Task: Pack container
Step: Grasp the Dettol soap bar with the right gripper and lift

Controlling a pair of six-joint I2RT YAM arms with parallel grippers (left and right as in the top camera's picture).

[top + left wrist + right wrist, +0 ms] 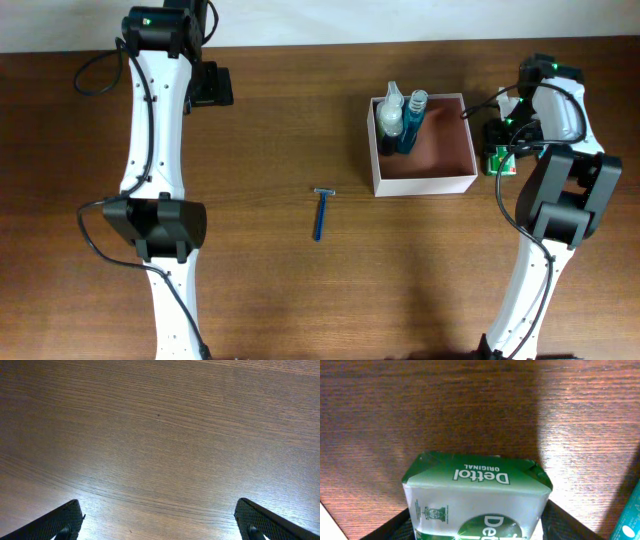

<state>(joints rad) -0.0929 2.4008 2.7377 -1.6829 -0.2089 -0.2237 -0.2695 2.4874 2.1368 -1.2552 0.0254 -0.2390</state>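
The container [425, 184], a white-walled box with a reddish-brown inside, stands at the right of the table with bottles [403, 118] upright in its left corner. A blue razor [320, 213] lies on the table left of it. Just right of the container, my right gripper [503, 158] has its fingers [565, 525] pressed against both sides of a green and white Dettol soap pack [475, 495]. My left gripper [159, 522] hovers open over bare wood at the far left, with nothing between its fingers [60, 522].
A teal item [630, 520] shows at the right edge of the right wrist view. A white edge [327, 525] shows at its lower left corner. Brown wood surrounds the razor and the container.
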